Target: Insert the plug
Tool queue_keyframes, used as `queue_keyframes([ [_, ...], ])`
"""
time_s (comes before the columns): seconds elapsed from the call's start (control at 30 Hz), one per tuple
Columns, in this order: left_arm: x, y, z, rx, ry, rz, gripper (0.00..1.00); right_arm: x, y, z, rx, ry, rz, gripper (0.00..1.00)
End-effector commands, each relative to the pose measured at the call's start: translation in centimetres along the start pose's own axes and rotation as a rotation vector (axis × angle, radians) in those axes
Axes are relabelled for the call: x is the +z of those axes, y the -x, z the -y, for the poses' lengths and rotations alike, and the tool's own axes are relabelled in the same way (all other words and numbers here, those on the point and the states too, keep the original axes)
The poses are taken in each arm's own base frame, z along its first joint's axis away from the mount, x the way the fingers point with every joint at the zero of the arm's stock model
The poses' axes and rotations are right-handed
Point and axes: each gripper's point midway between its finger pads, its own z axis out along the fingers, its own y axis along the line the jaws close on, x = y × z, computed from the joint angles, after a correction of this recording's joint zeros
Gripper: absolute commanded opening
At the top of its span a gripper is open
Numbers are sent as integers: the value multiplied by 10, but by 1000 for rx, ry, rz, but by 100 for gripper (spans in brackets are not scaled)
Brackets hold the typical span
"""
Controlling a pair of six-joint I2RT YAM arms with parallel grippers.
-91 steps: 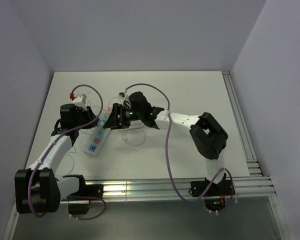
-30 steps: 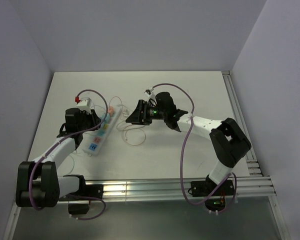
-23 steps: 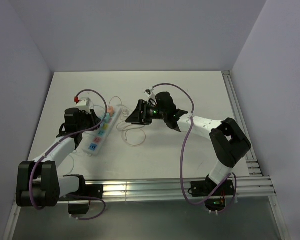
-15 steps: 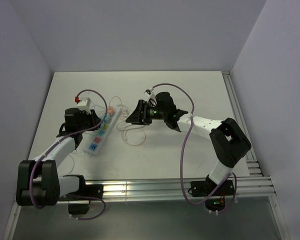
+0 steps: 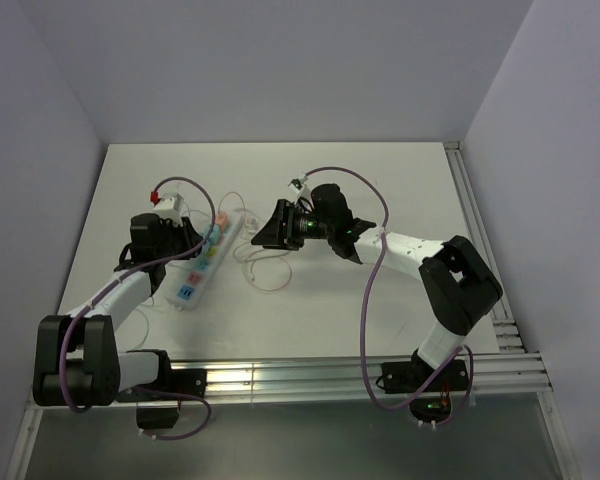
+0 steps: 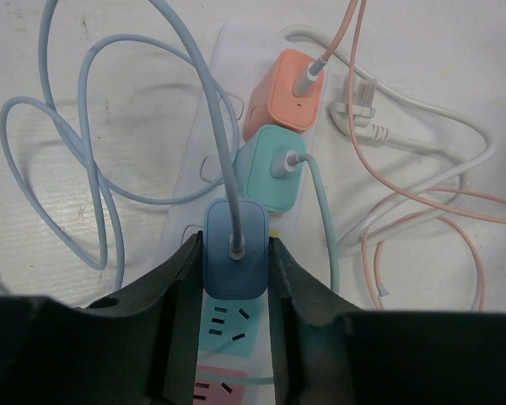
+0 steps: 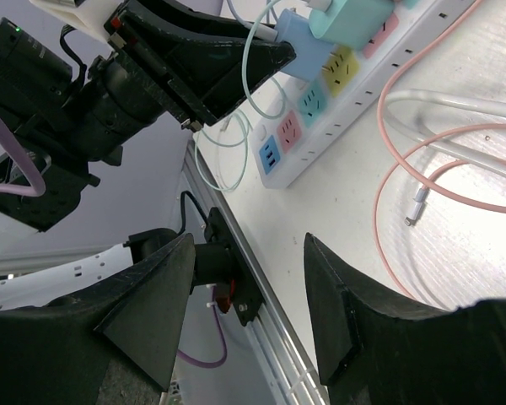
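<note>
A blue plug (image 6: pixel 234 257) is pinched between the black fingers of my left gripper (image 6: pixel 234 249), which is shut on it. It stands on the white power strip (image 6: pixel 204 164), just below a green plug (image 6: pixel 270 173) and an orange plug (image 6: pixel 291 99). I cannot tell how deep it sits. Free teal and pink sockets lie below it. From above, the left gripper (image 5: pixel 185 240) is over the strip (image 5: pixel 192 280). My right gripper (image 5: pixel 270 230) hangs open and empty to the right of the strip. Its wrist view shows the blue plug (image 7: pixel 299 51) in the left fingers.
Light blue cable (image 6: pixel 76 152) loops left of the strip. Pink cable (image 6: pixel 422 228) and the strip's white cord (image 6: pixel 422 126) coil on its right, between the two grippers. An aluminium rail (image 5: pixel 480 260) runs along the table's right edge, another along the near edge.
Since the earliest frame the right gripper has drawn back to the right, away from the strip, and the left arm has shifted slightly. Only the left arm has moved a little over the last second.
</note>
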Motion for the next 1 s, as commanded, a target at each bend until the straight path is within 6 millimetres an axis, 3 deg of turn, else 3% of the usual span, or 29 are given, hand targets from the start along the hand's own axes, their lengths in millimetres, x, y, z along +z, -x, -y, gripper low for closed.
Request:
queue_keyframes([
  [0.0, 4, 4, -9, -17, 50, -4, 0, -2, 8, -10, -22, 35, 26, 61],
  [0.4, -3, 29, 10, -14, -29, 67, 0, -1, 7, -8, -24, 26, 25, 61],
  [0.63, -2, 30, 16, -15, -66, 79, 0, 0, 7, -8, -22, 29, 20, 61],
  [0.97, 8, 22, 2, 5, -9, 43, 0, 0, 5, -8, -25, 25, 17, 61],
])
